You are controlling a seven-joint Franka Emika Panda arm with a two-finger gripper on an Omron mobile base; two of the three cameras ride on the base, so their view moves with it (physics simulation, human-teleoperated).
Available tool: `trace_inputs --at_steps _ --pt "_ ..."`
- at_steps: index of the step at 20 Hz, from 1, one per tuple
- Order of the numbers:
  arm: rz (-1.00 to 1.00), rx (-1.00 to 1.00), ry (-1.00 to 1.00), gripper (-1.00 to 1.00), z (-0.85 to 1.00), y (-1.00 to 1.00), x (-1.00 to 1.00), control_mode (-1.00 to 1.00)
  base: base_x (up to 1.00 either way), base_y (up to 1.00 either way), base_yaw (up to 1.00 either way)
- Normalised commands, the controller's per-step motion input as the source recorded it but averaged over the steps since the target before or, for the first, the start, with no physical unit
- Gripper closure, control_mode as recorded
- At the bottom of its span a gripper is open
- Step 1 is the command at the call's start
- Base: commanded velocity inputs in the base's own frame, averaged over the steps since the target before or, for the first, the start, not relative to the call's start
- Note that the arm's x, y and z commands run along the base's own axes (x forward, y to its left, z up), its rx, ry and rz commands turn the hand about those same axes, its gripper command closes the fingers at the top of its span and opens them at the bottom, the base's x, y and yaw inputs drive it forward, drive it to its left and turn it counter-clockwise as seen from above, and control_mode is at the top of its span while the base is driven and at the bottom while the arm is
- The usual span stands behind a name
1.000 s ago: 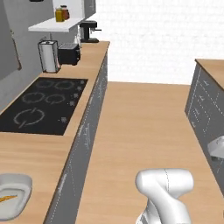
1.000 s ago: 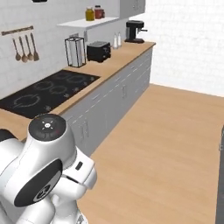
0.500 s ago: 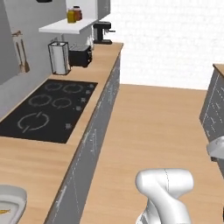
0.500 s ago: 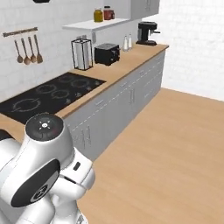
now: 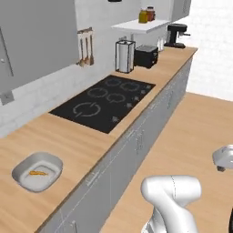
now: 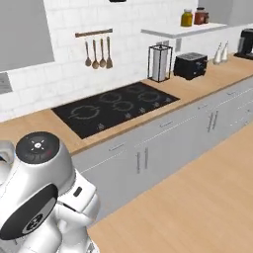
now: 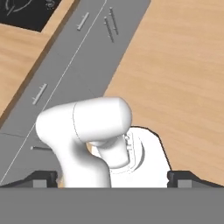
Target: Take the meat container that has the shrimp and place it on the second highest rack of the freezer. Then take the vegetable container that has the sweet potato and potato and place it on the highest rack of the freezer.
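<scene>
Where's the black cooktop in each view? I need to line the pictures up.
Left base view: the cooktop sits mid-frame, slightly left.
Right base view: the cooktop lies centre-left, below the hanging utensils.
Hand view: its black corner shows at top left.
Shared landmark: grey cabinet fronts beside it.

A long wooden countertop [image 5: 82,141] is seen along the wall. The meat container [image 5: 37,171] is set near its front edge, a black cooktop [image 5: 105,101] is sunk into it, and a toaster [image 5: 146,56] and coffee machine [image 5: 176,36] stand farther along.
</scene>
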Motion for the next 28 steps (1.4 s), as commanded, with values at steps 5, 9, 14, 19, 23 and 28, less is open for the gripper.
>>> trace_inputs --at_steps 5,9,14,19,23,28 --pt "0.00 0.00 0.00 -1.00 0.00 0.00 0.00 1.00 0.28 0.00 0.74" --pt "0.00 0.00 0.00 -1.00 0.00 0.00 0.00 1.00 0.22 0.00 0.74" --pt "0.00 0.00 0.00 -1.00 0.00 0.00 0.00 1.00 0.25 0.00 0.67" --pt "0.00 0.00 0.00 -1.00 0.00 0.00 0.00 1.00 0.27 0.01 0.59" --pt "0.00 0.00 0.00 -1.00 0.00 0.00 0.00 1.00 0.19 0.03 0.55" --pt "0.00 0.00 0.00 -1.00 0.00 0.00 0.00 1.00 0.34 0.03 0.32"
